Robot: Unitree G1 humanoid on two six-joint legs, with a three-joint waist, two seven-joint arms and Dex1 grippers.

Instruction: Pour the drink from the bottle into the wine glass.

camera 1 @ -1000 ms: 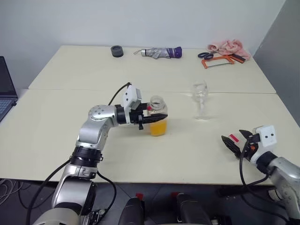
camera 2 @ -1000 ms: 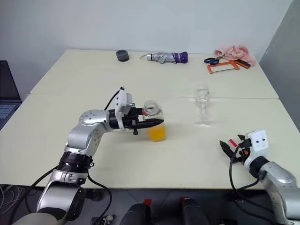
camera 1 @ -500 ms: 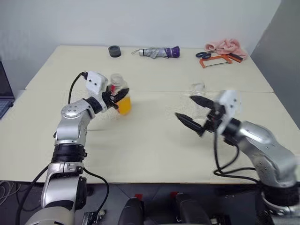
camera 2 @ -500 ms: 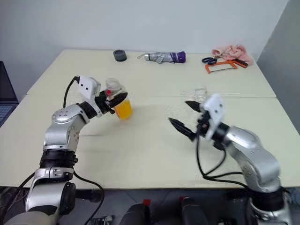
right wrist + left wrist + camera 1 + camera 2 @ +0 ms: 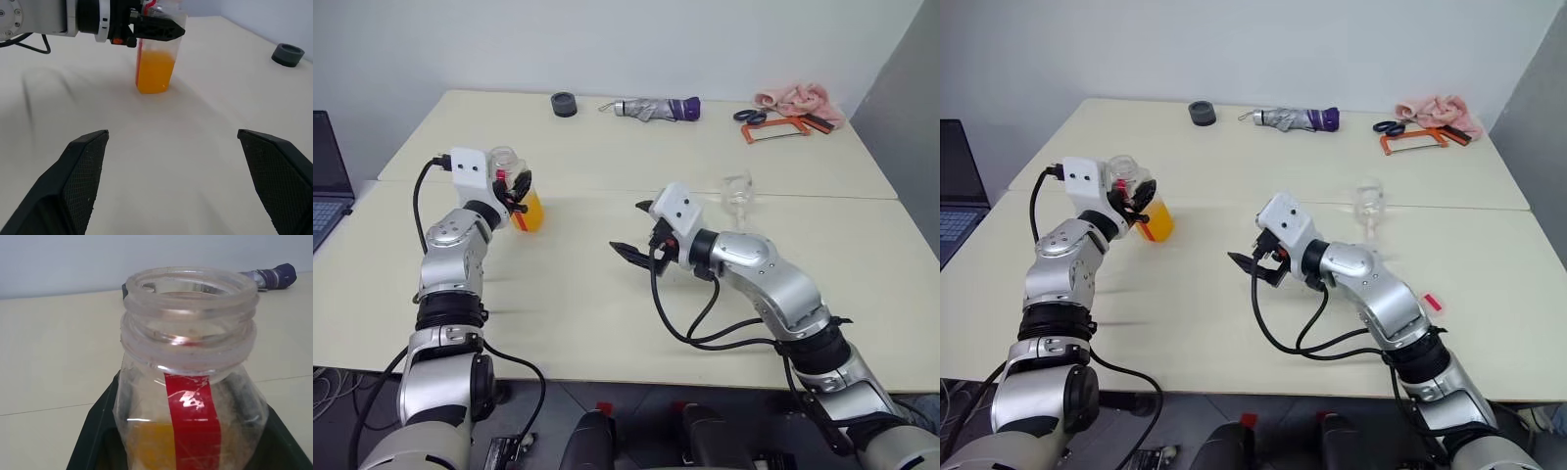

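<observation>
A pale cream table, matte and made of two slabs meeting at a seam, stands against a plain white wall. At its far edge lie a dark round cap-like disc, a folded grey-and-purple umbrella, scissors with an orange-framed hacksaw and a crumpled pink cloth; a laptop sits at nine o'clock.

The left gripper is clamped on the bottle, which stands upright at about ten o'clock on the table, well apart from the wine glass at two o'clock. The bottle is clear, slightly scuffed plastic with a ribbed threaded neck, a glossy red stripe down its side and an open mouth with no cap on it; the orange drink fills roughly its lower half. The right gripper hovers mid-table between bottle and glass, its two black, finely textured fingers spread wide and holding nothing.

The glass is thin, with a round bowl on a slim stem and small foot, so it probably tips easily: a sweep of the right arm, whose elbow lies near it, or a nudge from the bottle's rim could knock it over. The open bottle must travel across the table, and a tilt on the way would likely spill the drink. The grip sits high on smooth plastic, so slipping during the pour seems possible.
</observation>
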